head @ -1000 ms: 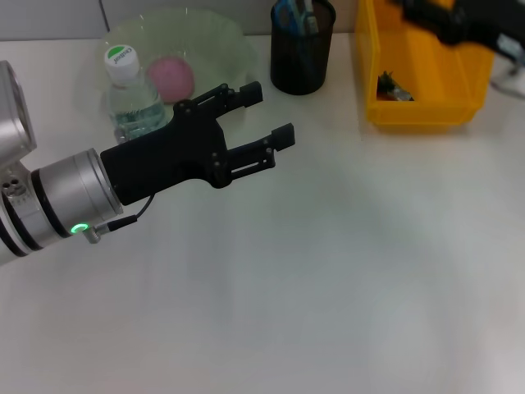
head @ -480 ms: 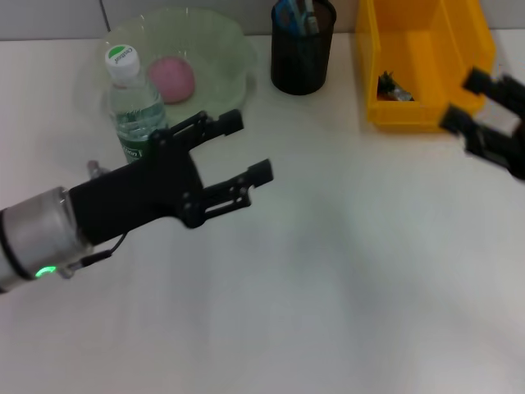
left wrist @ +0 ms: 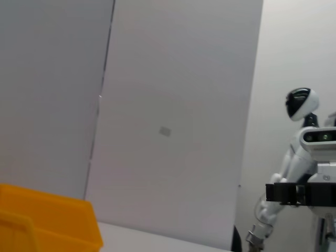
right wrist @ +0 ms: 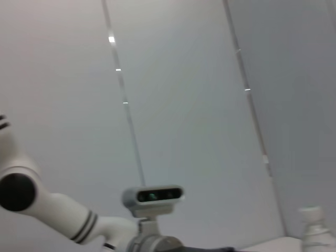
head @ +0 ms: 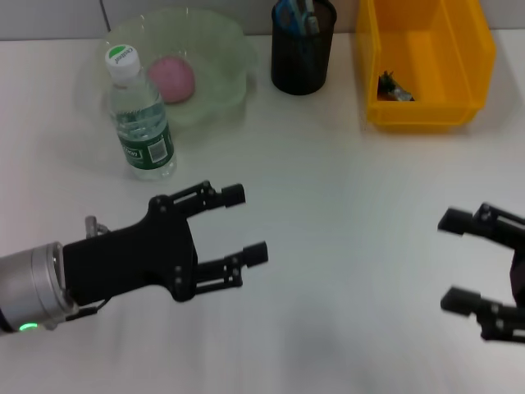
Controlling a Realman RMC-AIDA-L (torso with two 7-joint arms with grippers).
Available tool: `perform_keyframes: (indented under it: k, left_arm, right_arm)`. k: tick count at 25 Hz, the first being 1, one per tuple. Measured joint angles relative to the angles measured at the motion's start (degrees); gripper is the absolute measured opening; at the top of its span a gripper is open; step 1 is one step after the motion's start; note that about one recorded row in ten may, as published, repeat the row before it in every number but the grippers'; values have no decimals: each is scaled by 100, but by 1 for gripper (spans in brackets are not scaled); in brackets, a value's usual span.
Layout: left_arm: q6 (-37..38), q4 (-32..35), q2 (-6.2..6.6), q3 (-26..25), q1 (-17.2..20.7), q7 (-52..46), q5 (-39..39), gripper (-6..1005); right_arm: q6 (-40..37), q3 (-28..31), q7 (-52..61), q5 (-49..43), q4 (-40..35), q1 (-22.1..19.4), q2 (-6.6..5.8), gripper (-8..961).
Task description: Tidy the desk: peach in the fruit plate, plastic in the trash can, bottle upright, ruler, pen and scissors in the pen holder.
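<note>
In the head view a pink peach (head: 171,78) lies in the pale green fruit plate (head: 225,49) at the back left. A clear bottle (head: 140,119) with a white cap stands upright in front of the plate. A black mesh pen holder (head: 303,48) with blue-handled things in it stands at the back centre. A yellow bin (head: 426,61) holds a small dark scrap (head: 394,87). My left gripper (head: 244,224) is open and empty above the table's near left. My right gripper (head: 449,261) is open and empty at the near right.
The white table (head: 344,197) stretches between the two grippers. The left wrist view shows the yellow bin's corner (left wrist: 47,220), a grey wall and a white humanoid robot (left wrist: 299,173) farther off. The right wrist view shows the wall and the bottle's cap (right wrist: 314,220).
My left gripper has drawn back towards me and down, uncovering the bottle. My right gripper has come from over the yellow bin down to the near right.
</note>
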Motion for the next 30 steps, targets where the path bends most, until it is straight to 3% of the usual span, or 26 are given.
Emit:
perform_keyframes:
  k: [30]
  left_arm:
    - [283,-28,-7,-11,84,10,352,784]
  right_arm:
    - [394,-41,-434,-745,670,142,-5,820]
